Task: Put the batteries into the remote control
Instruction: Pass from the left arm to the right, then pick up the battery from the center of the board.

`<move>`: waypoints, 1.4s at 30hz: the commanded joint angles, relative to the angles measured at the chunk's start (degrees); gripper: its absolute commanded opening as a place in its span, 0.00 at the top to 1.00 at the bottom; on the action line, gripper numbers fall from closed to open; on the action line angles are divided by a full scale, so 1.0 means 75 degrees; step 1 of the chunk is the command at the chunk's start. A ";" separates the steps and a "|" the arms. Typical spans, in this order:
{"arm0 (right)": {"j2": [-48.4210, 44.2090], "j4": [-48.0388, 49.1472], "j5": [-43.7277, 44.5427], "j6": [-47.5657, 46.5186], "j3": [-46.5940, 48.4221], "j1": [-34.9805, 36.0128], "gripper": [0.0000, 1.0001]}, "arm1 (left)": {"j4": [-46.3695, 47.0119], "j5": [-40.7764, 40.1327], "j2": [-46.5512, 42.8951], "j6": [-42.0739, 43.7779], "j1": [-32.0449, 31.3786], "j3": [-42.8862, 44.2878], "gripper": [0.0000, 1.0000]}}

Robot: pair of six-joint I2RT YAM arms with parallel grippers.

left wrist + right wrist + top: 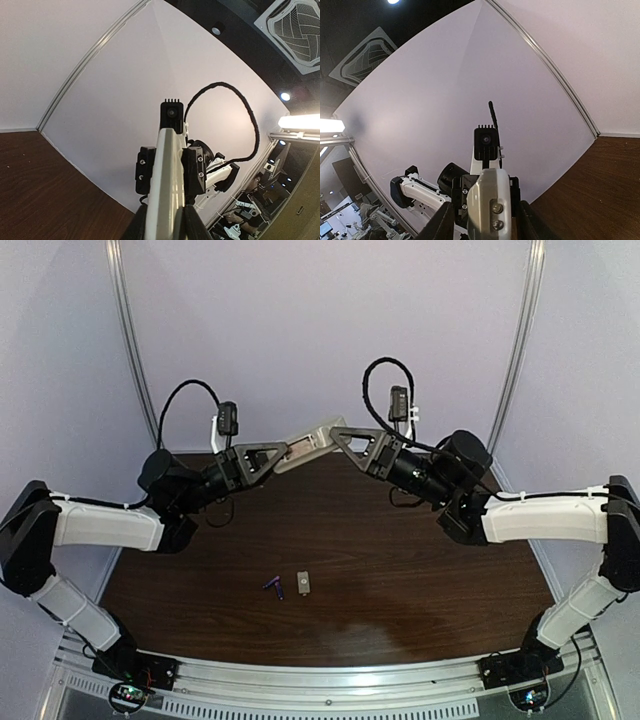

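**Remote control held in the air between both arms, batteries on the table**

You have the remote control (310, 445) lifted off the table (430, 570), out at the 12 o'clock side of the top view, above the far edge of the dark wood. It hangs roughly level between the two arms, and its right end sits a little higher than its left.

Your left gripper (283, 455) is clamped on the remote's 9 o'clock end. In the left wrist view the handset runs straight up between that gripper's own fingers, edge-on and pale.

Your right gripper (338, 438) is at the 3 o'clock end, with a finger on each side of the remote. From the left wrist camera its black pads (145, 170) look close against the handset. From the right wrist camera a sliver of space seems to show beside each finger. I cannot tell whether it is pressing or only bracketing.

The batteries (274, 586) lie together on the table towards 6 o'clock, a little left of centre and well apart from the remote. A small flat grey-white cover piece (304, 583) lies just beside them at their 3 o'clock.
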 commanded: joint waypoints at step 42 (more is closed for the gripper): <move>-0.0984 -0.2379 -0.0602 -0.0468 -0.0918 -0.0989 1.00 | -0.9760 -0.1593 -0.2414 0.4814 0.0182 0.0822 0.26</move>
